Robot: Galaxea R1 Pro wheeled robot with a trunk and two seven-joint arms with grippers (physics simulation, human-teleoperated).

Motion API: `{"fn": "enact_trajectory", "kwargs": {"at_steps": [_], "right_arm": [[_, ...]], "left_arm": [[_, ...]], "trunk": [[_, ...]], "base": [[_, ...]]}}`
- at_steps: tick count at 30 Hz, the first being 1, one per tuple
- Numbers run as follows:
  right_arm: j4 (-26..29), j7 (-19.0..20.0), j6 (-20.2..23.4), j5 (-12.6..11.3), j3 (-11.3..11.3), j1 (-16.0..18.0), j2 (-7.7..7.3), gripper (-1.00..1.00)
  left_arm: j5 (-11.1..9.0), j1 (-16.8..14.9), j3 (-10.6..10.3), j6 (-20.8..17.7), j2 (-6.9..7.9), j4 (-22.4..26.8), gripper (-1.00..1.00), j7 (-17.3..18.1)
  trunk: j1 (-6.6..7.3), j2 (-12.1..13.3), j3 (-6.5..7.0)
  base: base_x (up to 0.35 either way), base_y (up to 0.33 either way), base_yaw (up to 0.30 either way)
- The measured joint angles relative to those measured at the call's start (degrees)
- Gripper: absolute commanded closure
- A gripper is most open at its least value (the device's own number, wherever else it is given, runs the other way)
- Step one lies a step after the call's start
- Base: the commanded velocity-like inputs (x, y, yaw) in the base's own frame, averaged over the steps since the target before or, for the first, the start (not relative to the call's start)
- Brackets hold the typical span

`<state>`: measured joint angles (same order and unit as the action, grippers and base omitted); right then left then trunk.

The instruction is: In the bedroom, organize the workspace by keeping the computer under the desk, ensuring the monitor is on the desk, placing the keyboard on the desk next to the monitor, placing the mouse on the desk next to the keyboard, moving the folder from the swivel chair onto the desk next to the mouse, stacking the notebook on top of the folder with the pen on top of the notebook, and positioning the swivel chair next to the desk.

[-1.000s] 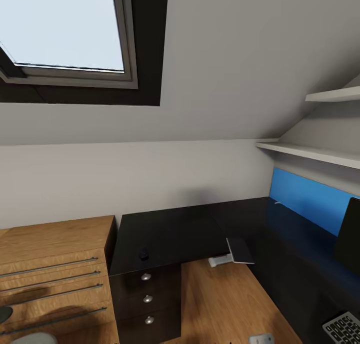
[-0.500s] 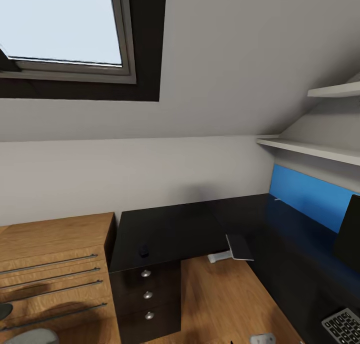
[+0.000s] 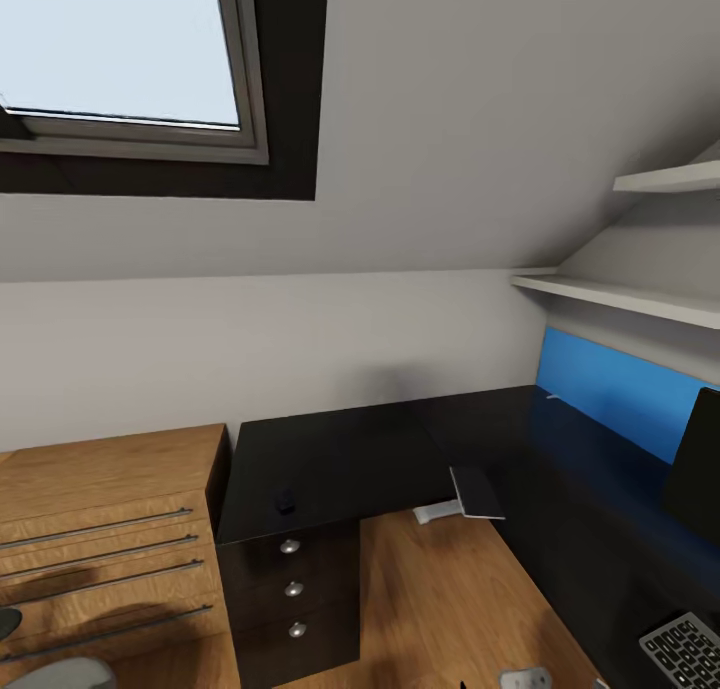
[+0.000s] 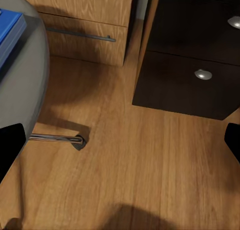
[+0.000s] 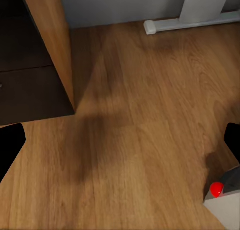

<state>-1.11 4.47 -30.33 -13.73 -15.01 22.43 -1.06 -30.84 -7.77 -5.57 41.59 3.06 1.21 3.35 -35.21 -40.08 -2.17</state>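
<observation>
Sloped attic ceiling with a skylight [image 3: 120, 49] above grey walls; wooden floor [image 4: 150, 170] throughout; the black L-shaped bench [image 3: 340, 459] fills the corner beside a wooden chest of drawers [image 3: 100, 529]. The mouse [image 3: 286, 501] lies near the bench's front edge above the drawer unit [image 3: 292, 599]; monitor [image 3: 698, 469] and keyboard [image 3: 688, 649] sit on the right wing; the blue folder [image 4: 7, 32] rests on the swivel chair [image 4: 27, 90]. Left hand [image 4: 120, 140] and right hand [image 5: 120, 140] both spread wide, holding nothing.
</observation>
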Motion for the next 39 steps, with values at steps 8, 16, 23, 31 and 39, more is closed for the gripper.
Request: {"fn": "enact_trajectory", "kwargs": {"at_steps": [8, 16, 23, 31, 39], "right_arm": [[0.0, 0.0, 0.0, -0.8, 0.1, 0.0, 0.14, -1.00], [0.0, 0.0, 0.0, -2.0, 0.1, 0.0, 0.12, -1.00], [0.0, 0.0, 0.0, -2.2, 0.1, 0.0, 0.10, -1.00], [0.0, 0.0, 0.0, -2.2, 0.1, 0.0, 0.09, -1.00], [0.0, 0.0, 0.0, -2.1, 0.0, 0.0, 0.16, -1.00]], "left_arm": [[0.0, 0.0, 0.0, 0.0, 0.00, 0.0, -1.00, 0.2], [0.0, 0.0, 0.0, 0.0, 0.00, 0.0, -1.00, 0.2], [0.0, 0.0, 0.0, -0.4, 0.00, 0.0, -1.00, 0.2], [0.1, 0.0, 0.0, -2.2, -0.04, 0.0, -1.00, 0.3], [-0.1, 0.0, 0.2, -2.3, -0.18, 0.0, -1.00, 0.0]], "trunk": [[0.00, 0.0, -0.29], [0.00, 0.0, -0.98], [0.00, 0.0, -1.63], [0.00, 0.0, -2.38], [0.00, 0.0, -3.13]], "base": [[0.000, 0.000, 0.000], [0.034, -0.037, 0.000], [0.009, -0.117, 0.000], [0.002, -0.273, 0.000], [0.000, -0.156, 0.000]]}}
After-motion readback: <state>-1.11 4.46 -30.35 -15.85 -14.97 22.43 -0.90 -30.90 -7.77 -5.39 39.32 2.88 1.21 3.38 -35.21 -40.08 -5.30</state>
